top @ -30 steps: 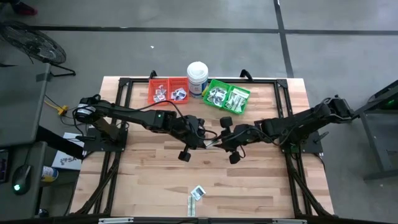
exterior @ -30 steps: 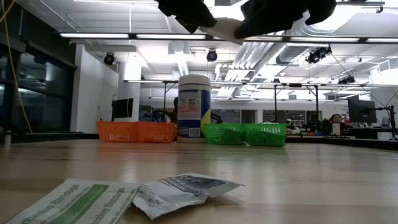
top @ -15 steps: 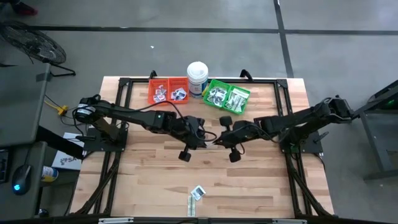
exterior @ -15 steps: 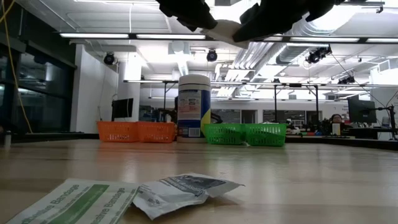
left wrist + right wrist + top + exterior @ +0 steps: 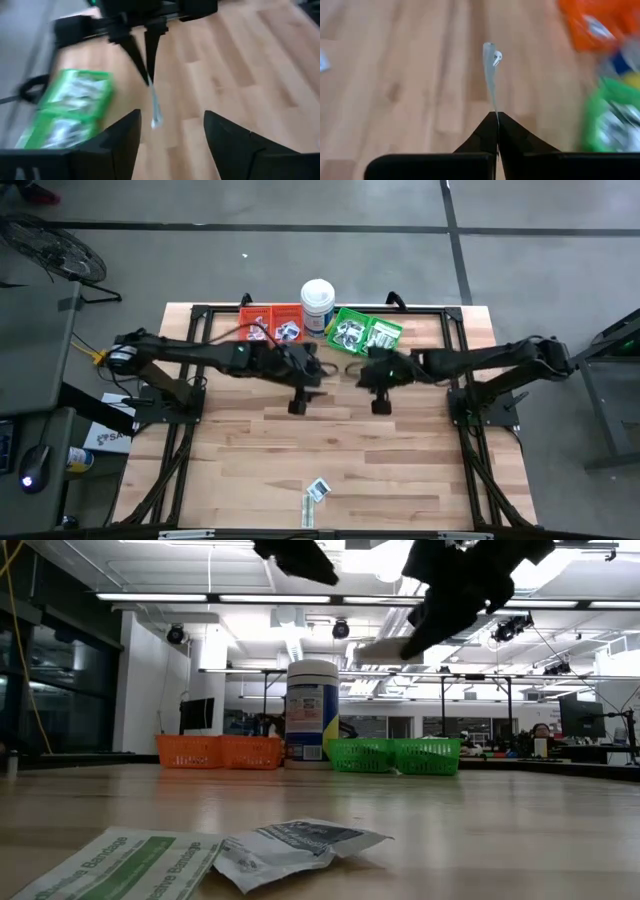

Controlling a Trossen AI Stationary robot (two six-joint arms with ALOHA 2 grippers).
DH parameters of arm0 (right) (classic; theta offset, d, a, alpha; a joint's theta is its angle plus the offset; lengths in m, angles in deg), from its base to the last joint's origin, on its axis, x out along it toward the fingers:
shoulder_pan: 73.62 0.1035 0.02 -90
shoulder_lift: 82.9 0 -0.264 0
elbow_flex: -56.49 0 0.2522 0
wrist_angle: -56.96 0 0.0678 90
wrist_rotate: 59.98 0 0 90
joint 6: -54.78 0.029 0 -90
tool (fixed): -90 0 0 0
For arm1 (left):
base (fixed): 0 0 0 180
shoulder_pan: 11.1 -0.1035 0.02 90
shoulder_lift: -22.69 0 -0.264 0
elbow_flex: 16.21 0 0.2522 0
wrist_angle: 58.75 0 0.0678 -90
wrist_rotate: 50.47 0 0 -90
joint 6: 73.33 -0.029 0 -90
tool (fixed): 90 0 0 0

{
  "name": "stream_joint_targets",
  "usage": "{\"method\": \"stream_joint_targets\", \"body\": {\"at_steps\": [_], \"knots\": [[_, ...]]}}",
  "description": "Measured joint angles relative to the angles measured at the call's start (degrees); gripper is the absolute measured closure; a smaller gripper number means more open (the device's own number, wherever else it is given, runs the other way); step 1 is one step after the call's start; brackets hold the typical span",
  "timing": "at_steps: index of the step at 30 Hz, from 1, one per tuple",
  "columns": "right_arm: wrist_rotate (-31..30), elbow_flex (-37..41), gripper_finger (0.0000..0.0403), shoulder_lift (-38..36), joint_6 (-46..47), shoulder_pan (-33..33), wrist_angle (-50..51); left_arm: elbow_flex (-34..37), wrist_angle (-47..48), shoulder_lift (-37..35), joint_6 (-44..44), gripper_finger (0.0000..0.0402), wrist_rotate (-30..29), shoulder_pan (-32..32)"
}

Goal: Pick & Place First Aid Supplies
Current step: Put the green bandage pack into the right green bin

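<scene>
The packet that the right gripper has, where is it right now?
The thin packet is pinched edge-on in the shut right gripper, above the table's middle just in front of the green bin, across from the open left gripper.

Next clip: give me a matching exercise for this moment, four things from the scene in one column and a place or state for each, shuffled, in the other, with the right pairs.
Things:
1. left tool
2. right tool
3. white tub
4. two loose packets

Places or states:
A. lying at the table's near edge
B. shut on a thin packet, held edge-on above the table
C. standing between the orange bin and the green bin
D. fingers apart, holding nothing

Pairs: 1-D, 2-B, 3-C, 4-A
</scene>
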Motion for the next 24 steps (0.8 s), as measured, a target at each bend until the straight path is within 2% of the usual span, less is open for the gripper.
{"method": "stream_joint_targets", "body": {"at_steps": [8,12,15,18,21,24], "knots": [[-3.23,0.00,0.0403,-6.94,-0.02,-14.72,14.84,0.02,9.24,-9.54,-4.42,0.0188,-15.29,-1.62],[-0.62,0.00,0.0403,-7.14,-1.40,-22.44,18.84,0.09,12.51,-12.63,-5.07,0.0188,-17.15,-2.43],[2.47,0.00,0.0403,-6.60,-1.66,-27.60,20.42,2.95,11.67,-15.12,-6.09,0.0188,-13.08,-4.67],[4.66,0.00,0.0403,-6.60,-2.21,-31.76,20.07,8.74,7.19,-18.07,-7.09,0.0188,-7.66,-8.15],[7.60,-0.30,0.0403,-6.27,-1.55,-35.45,19.86,16.30,-0.95,-21.29,-7.20,0.0188,-0.59,-12.00],[12.21,-1.64,0.0403,-4.39,3.83,-37.88,18.52,24.31,-11.83,-24.50,-5.22,0.0188,5.81,-15.19]]}}
